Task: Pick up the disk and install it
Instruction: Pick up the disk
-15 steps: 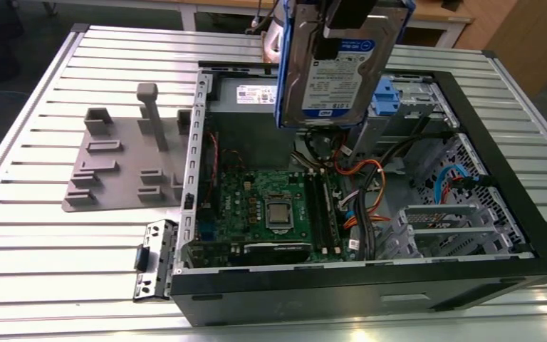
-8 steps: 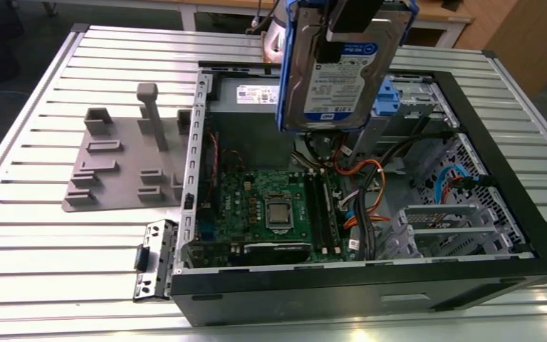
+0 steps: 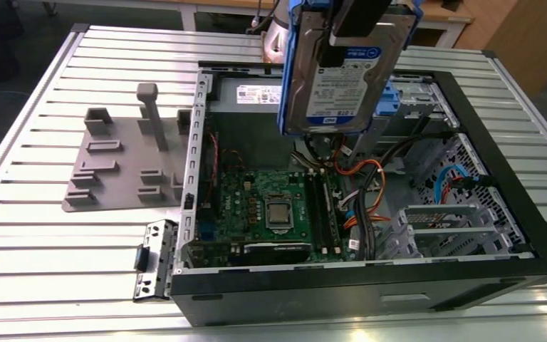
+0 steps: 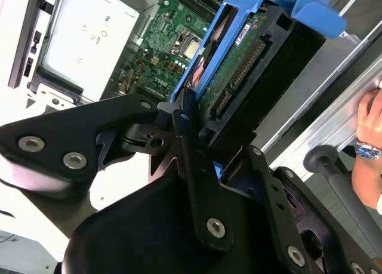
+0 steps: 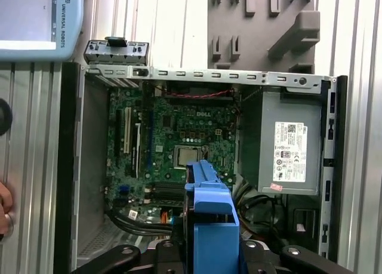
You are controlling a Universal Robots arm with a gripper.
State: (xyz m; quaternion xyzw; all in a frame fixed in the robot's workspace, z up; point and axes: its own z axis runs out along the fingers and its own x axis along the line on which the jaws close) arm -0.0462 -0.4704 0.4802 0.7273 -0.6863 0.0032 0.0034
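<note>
gripper (image 3: pixel 355 25) pinched the disk (image 3: pixel 335 78) on edge above the far half of the open computer case (image 3: pixel 501 178), where i judged it could snag the orange cables (image 3: pixel 373 174) or slip if lowered tilted.

The disk (image 3: pixel 335 78) is showing silver metal under a white-and-blue label, with a blue rail frame (image 3: pixel 290 71) running along its edges. The motherboard (image 3: pixel 273 206) is showing green, the power supply (image 5: pixel 286 148) grey with a white sticker, the cables (image 3: pixel 373 174) orange, the computer case (image 3: pixel 350 292) black, and the ribbed table (image 3: pixel 36 235) pale silver.
</note>
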